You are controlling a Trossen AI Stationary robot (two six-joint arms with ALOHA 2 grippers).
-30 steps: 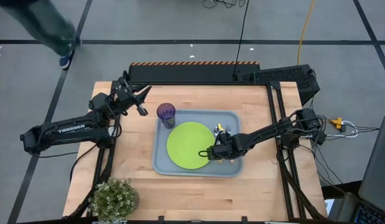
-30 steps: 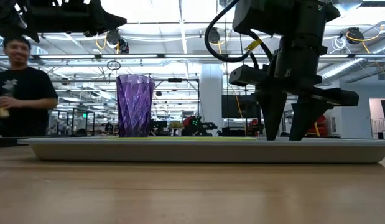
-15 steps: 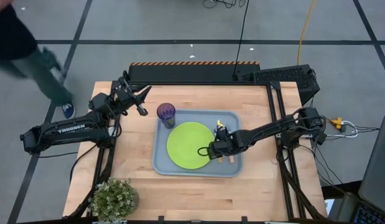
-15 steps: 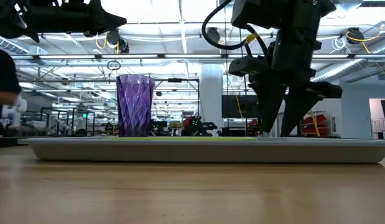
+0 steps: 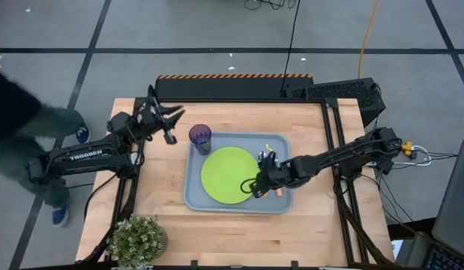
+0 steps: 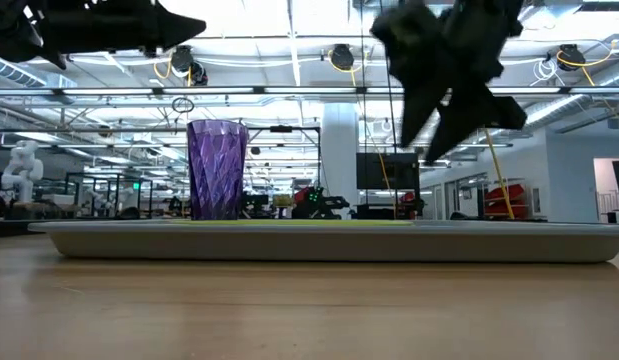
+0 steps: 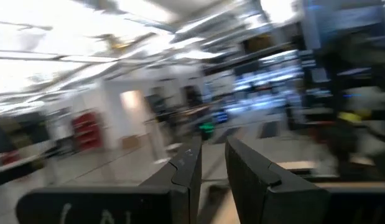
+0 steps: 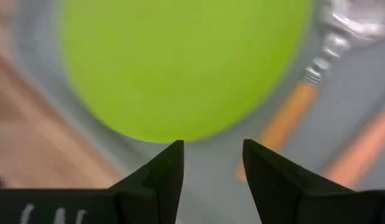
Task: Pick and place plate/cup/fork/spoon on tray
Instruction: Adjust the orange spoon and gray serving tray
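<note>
The grey-blue tray [image 5: 194, 196] lies mid-table. On it are the lime-green plate [image 5: 228, 174], the purple cup [image 5: 200, 136] upright at its far left corner, and two orange-handled utensils [image 8: 290, 119] along its right side. Which is the fork and which the spoon I cannot tell. My right gripper [image 8: 212, 160] hangs open above the tray, over the plate's right edge and beside the utensils, tilted, with nothing between its fingers. My left gripper [image 5: 172, 120] is raised near the table's far left, left of the cup, with a narrow empty gap between its fingers [image 7: 212, 163].
A potted plant [image 5: 136, 238] stands at the table's near left corner. A person [image 5: 25, 135] passes on the floor beyond the table's left side. Bare wood shows left of the tray and along the table's near edge.
My right gripper has risen from the tray's right side, where its fingertips stood low on the tray, and has rolled and tipped as it rose, its fingers staying open. The utensils stay on the tray. The person has walked along the left side.
</note>
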